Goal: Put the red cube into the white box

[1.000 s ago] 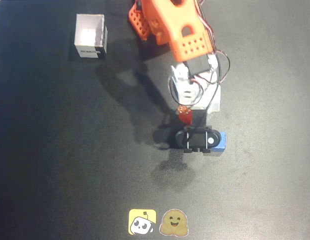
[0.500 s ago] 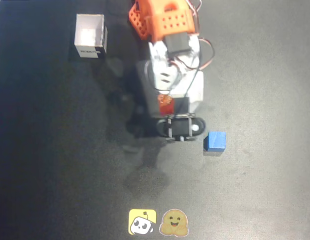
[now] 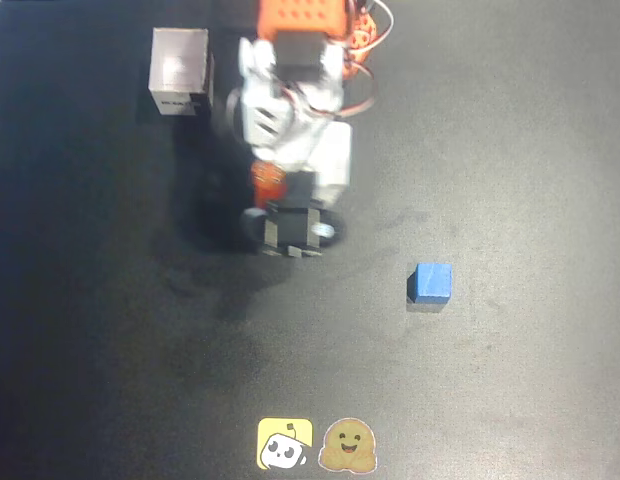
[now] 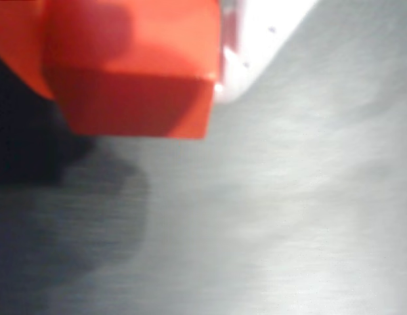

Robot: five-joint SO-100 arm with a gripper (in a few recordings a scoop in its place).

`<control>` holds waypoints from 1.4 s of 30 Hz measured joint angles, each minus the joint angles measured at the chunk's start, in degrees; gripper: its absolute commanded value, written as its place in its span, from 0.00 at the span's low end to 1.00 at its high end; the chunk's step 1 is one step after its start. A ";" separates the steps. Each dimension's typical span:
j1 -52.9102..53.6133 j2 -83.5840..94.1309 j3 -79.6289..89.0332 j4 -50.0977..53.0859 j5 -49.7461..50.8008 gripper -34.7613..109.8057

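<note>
So right up against the wrist camera there's the red cube, huge in the frame and a bit blurry, sitting in the upper left. A white finger of the gripper is pressed against its right side, and there's a dark shape on its left, so the jaws look clamped on it. Below and to the right is just the bare desk, looking greyish from this angle, with a soft shadow under the cube on the left.

From the overhead view, nearest the bottom edge are two stickers stuck on the desk: a yellow sticker with a little cartoon face and, touching its right side, a tan blob-shaped sticker with a smile. Further up and off to the right sits a blue cube on its own, well apart from the arm.

Then the gripper hangs over the middle-left of the desk, black camera mount at the low end. A bit of the red cube peeks out at the left of the white wrist, off the desk surface. Above that, the arm runs up to its orange base at the top edge.

Furthest back, top left, is the white box, open top up, dark label on its lower side. It's just left of the arm, and the cube is near it without being over it.
</note>
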State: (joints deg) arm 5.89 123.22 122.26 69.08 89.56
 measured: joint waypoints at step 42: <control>47.37 19.60 9.58 14.59 -24.26 0.24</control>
State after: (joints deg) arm 53.26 142.82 131.84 83.67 65.30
